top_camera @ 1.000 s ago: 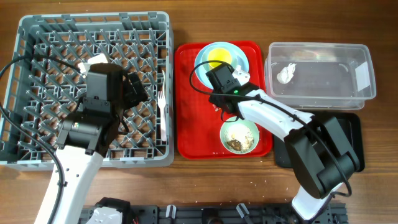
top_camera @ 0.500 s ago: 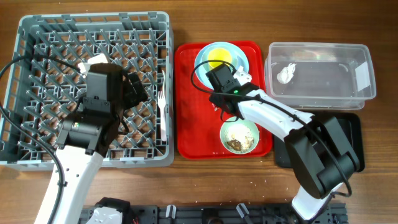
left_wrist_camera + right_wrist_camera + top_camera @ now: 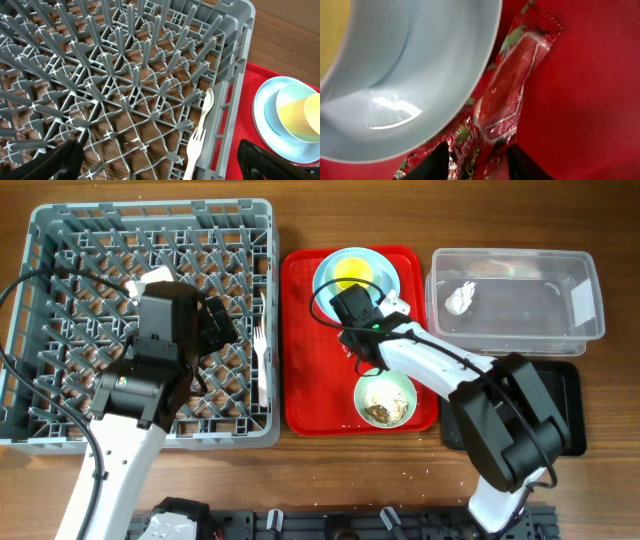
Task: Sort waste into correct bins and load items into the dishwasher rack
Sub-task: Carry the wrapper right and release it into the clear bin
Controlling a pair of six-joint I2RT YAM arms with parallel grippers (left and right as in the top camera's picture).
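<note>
**Wrapper end lined up beside the plate**

Brackets the near end of the red wrapper [image 3: 505, 95] with the right gripper [image 3: 480, 162], low over the red tray [image 3: 580, 100]; cannot tell whether pinched or only framed by the jaws. Aims at the free end, likely because of the light-blue plate [image 3: 420, 75] overhanging the wrapper's left edge, ahead and left of the jaws. Looks shiny, crinkled and long, with white seams and green leaf print. Holds the left gripper [image 3: 160, 152] spread wide and empty above the dishwasher rack [image 3: 125, 75], white fork [image 3: 200, 135] lying lower down in the rack.
</note>
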